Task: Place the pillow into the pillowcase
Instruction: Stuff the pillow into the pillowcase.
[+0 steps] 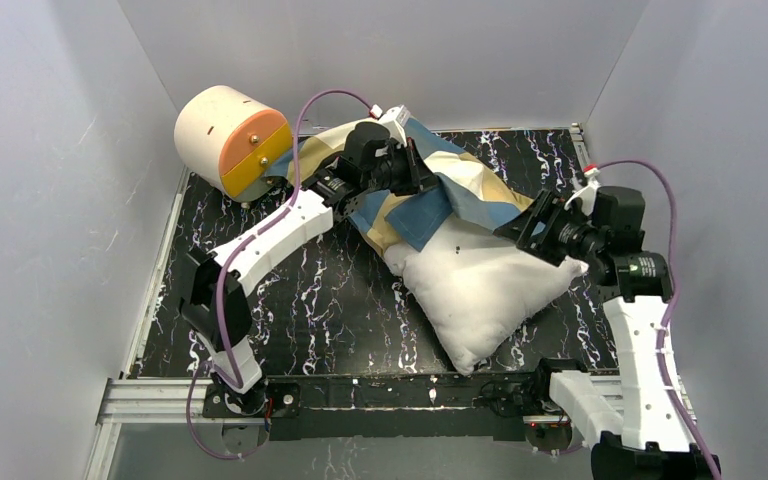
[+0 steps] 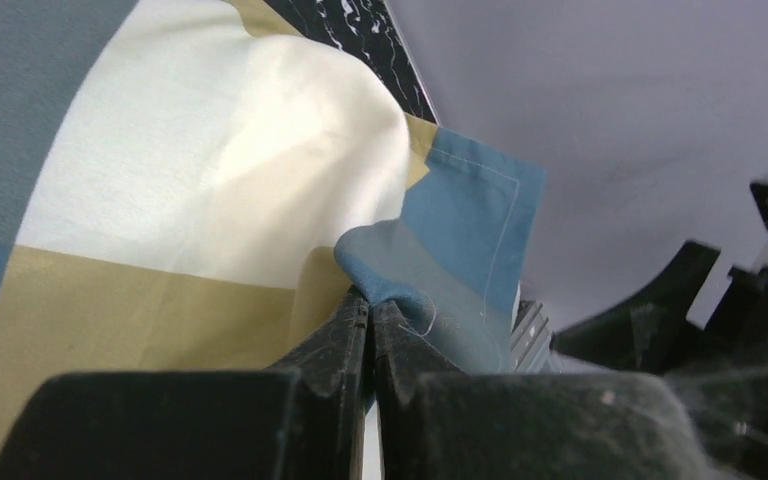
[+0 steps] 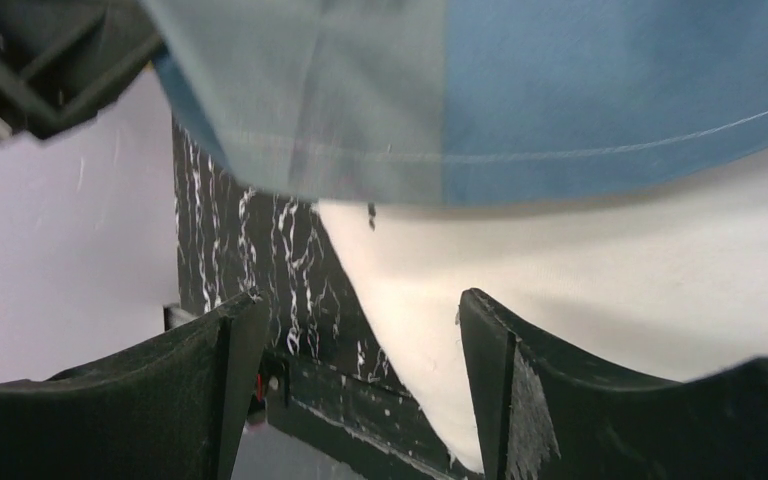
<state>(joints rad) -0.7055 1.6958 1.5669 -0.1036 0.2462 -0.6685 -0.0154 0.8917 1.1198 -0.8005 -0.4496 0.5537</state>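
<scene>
The white pillow [image 1: 480, 290] lies slantwise on the black marbled table, its upper end tucked under the blue, tan and cream pillowcase [image 1: 460, 190]. My left gripper [image 1: 423, 170] is shut on a blue fold of the pillowcase [image 2: 440, 240], which is pinched at the fingertips [image 2: 355, 315] and lifted off the table. My right gripper [image 1: 527, 225] is open at the pillow's upper right side. In the right wrist view the gripper [image 3: 360, 305] holds nothing; the pillow [image 3: 610, 270] lies just beyond it, with the pillowcase hem [image 3: 520, 90] hanging above.
A cream-and-orange cylinder [image 1: 230, 140] stands at the back left corner. White walls close in the table on the left, back and right. Bare black tabletop [image 1: 320, 290] shows left of the pillow. A metal rail [image 1: 360, 390] runs along the near edge.
</scene>
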